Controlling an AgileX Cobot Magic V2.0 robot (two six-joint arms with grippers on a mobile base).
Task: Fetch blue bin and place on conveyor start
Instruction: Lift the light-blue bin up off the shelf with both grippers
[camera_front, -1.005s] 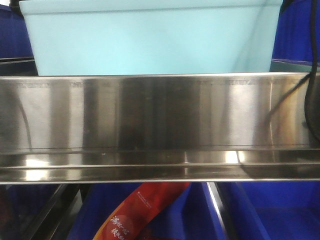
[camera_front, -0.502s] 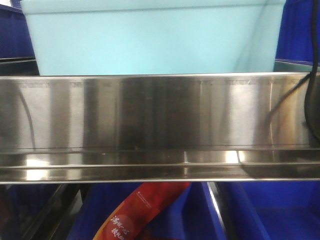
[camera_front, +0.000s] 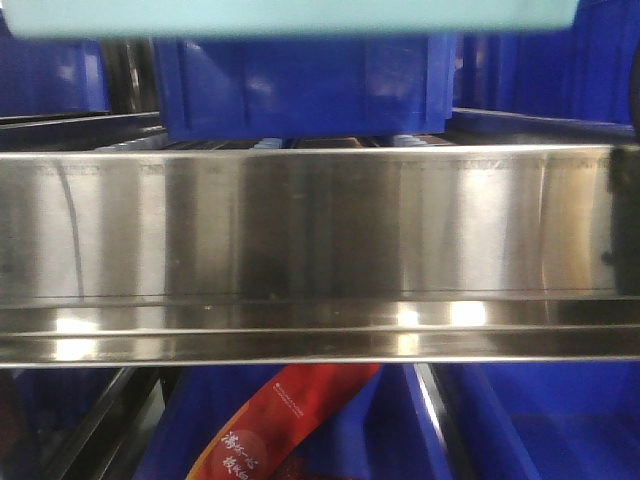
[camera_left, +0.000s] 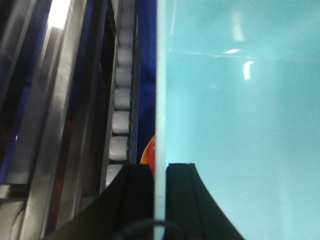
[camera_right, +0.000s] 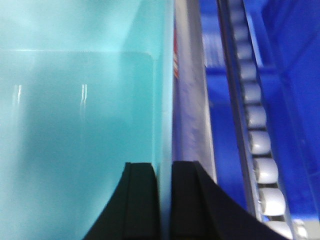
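The bin (camera_front: 300, 15) hangs above the shelf (camera_front: 320, 230), apart from it, with a crate (camera_front: 300, 90) behind it on the shelf. Under the shelf lies a packet (camera_front: 290, 420). My left gripper (camera_left: 160, 167) pinches the bin's left wall, one finger inside, one outside, with a roller track (camera_left: 120, 115) beyond it. My right gripper (camera_right: 162, 165) pinches the right wall likewise.

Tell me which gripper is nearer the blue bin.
Neither, they tie. The left gripper clamps a wall of the bin between its jaws; the right gripper clamps a wall likewise.
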